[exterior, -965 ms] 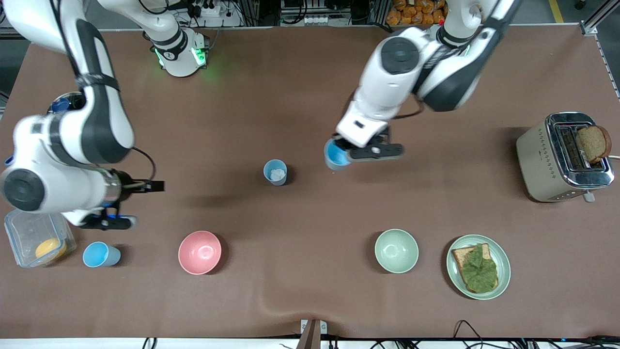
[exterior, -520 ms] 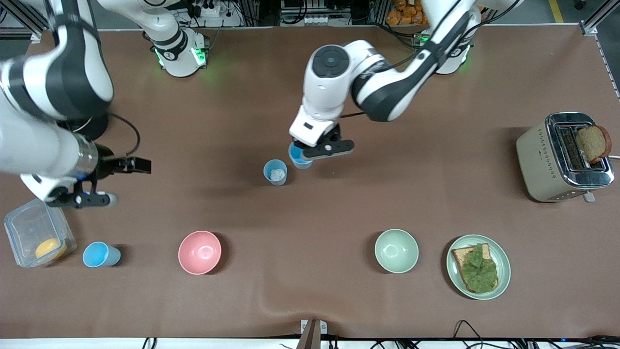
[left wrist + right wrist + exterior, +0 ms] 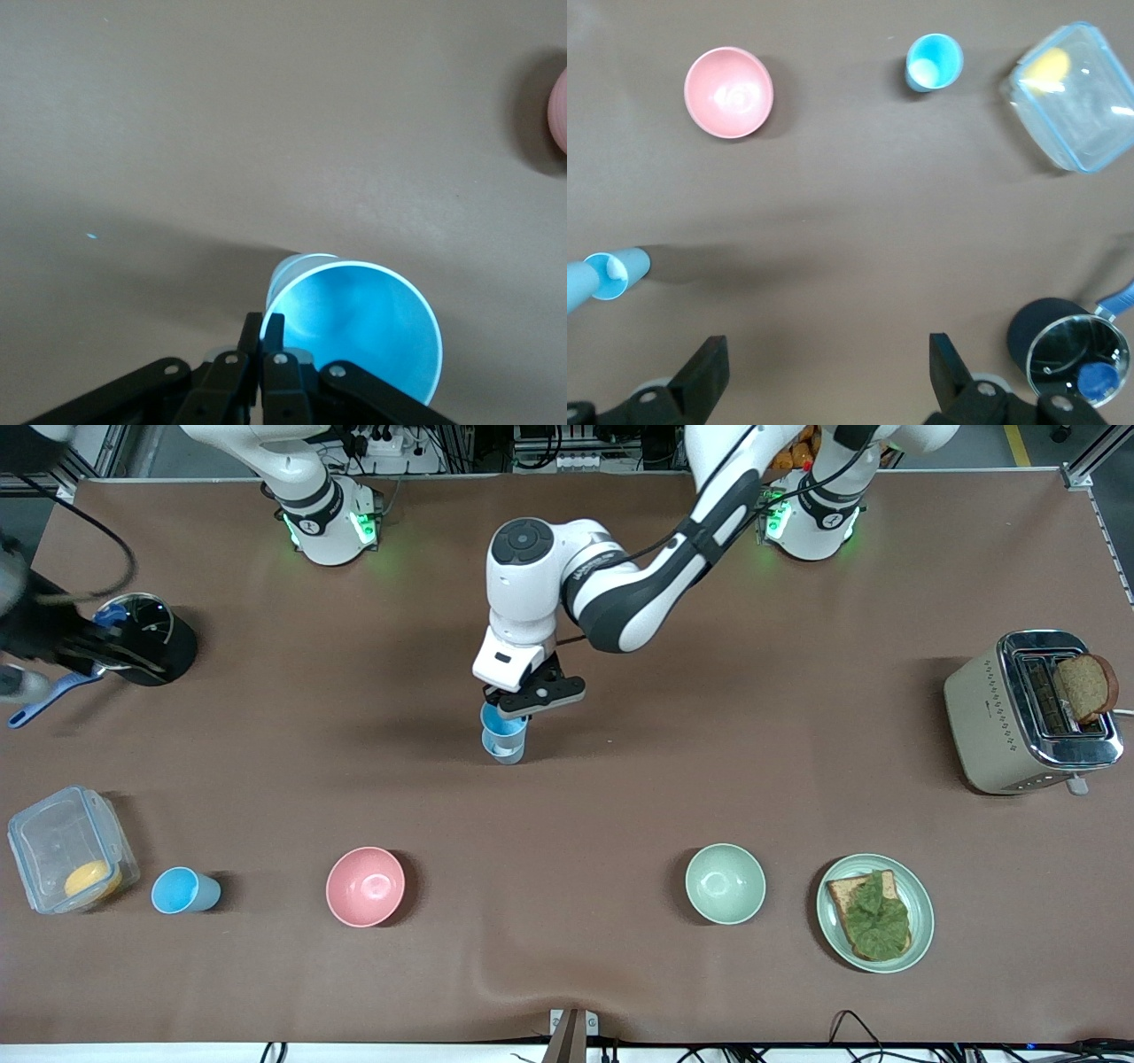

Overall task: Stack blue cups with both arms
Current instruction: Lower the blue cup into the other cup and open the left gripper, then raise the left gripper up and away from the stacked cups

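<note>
Now we are lowering the held cup (image 3: 502,720), clamped in our left gripper (image 3: 523,700), onto the standing cup (image 3: 507,751); next comes release, while our right gripper (image 3: 824,376) is moving up and away, spread.

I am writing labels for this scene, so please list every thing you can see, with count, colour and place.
blue cups: three, light blue; one held directly over one standing mid-table, one beside the clear box.
pink bowl: one, pink, near front edge.
green bowl: one, pale green, beside the plate.
plate: one, green, with toast and greens.
toaster: one, cream and chrome, bread inside, left arm's end.
clear box: one, yellow item inside, right arm's end.
black pot: one, right arm's end.
left gripper: black, shut on the held cup.
right gripper: black, open, high over the table.
</note>
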Motion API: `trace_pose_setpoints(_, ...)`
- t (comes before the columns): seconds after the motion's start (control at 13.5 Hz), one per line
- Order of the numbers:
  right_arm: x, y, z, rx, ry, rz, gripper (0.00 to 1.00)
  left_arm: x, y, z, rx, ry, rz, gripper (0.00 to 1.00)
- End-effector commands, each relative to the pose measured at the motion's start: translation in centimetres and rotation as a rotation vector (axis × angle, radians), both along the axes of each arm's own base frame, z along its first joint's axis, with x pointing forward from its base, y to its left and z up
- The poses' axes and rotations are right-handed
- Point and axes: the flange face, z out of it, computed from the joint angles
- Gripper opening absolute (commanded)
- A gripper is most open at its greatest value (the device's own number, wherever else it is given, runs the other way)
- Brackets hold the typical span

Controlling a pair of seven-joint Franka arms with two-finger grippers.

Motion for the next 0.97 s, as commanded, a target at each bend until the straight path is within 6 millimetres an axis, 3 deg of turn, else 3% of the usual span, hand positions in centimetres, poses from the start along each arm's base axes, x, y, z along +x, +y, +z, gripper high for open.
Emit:
trace_pose_setpoints(0.0,-1.6,-0.6,0.5,-0.009,-0.014,-0.022,1.0,0.7,-0.5,-0.7,-0.001,-0.022,0.02,0.0)
trace_pose_setpoints(0.52,-1.5,0.6,0.6,0.0,-0.021,-0.001,1.0,0.2,-1.2,-3.8,-0.001,-0.008,0.005,0.0)
trace_pose_setpoints(0.59,-1.4,0.6,0.5,0.0,-0.02,-0.001,1.0,0.2,-1.2,-3.6,-0.006,-0.009,0.015,0.21)
trace_pose_setpoints(0.67,-1.4,0.7,0.5,-0.002,-0.018,0.001,1.0,0.2,-1.1,-3.7,-0.004,-0.009,0.021,0.99)
trace_pose_setpoints(0.89,-1.1,0.9,0.2,-0.003,-0.026,0.004,1.0,0.3,-1.0,-1.1,-0.025,-0.024,0.045,1.0)
